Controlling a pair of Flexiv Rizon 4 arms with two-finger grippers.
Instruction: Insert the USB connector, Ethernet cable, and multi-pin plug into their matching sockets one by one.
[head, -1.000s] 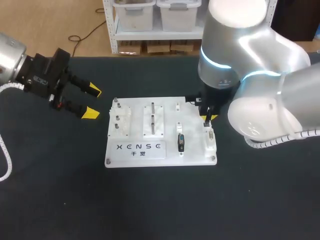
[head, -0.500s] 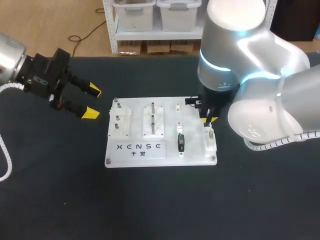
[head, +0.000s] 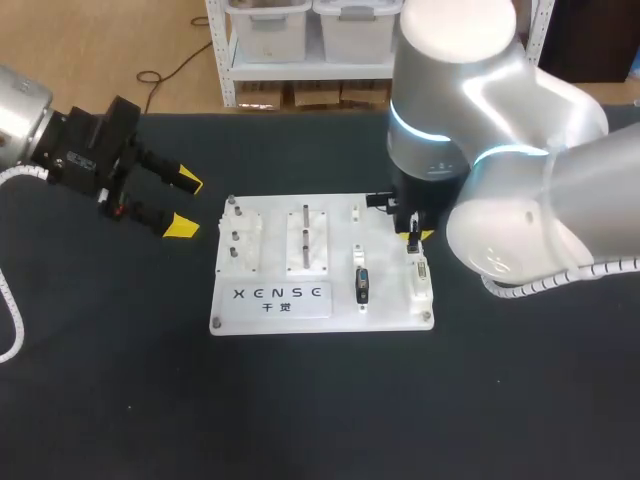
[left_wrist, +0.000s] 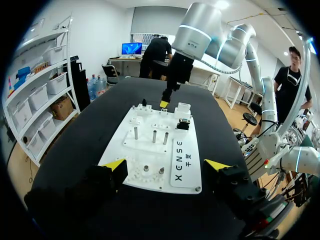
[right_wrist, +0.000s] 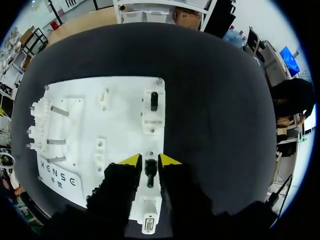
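The white socket board lies mid-table. My right gripper hangs over its right rear part. A small black plug stands in a long white socket block between its yellow fingertips. A thin gap shows on each side of the plug, so the gripper is open. A second black plug sits in a socket ahead of it. A black connector lies in the board's front middle. My left gripper is open and empty, off the board's left end.
Metal posts and pegs stand on the board's left half, behind its printed label. A metal connector shows on the long white block. Dark tabletop surrounds the board.
My right arm has shifted slightly to the left above the board's right rear. The left arm has kept still.
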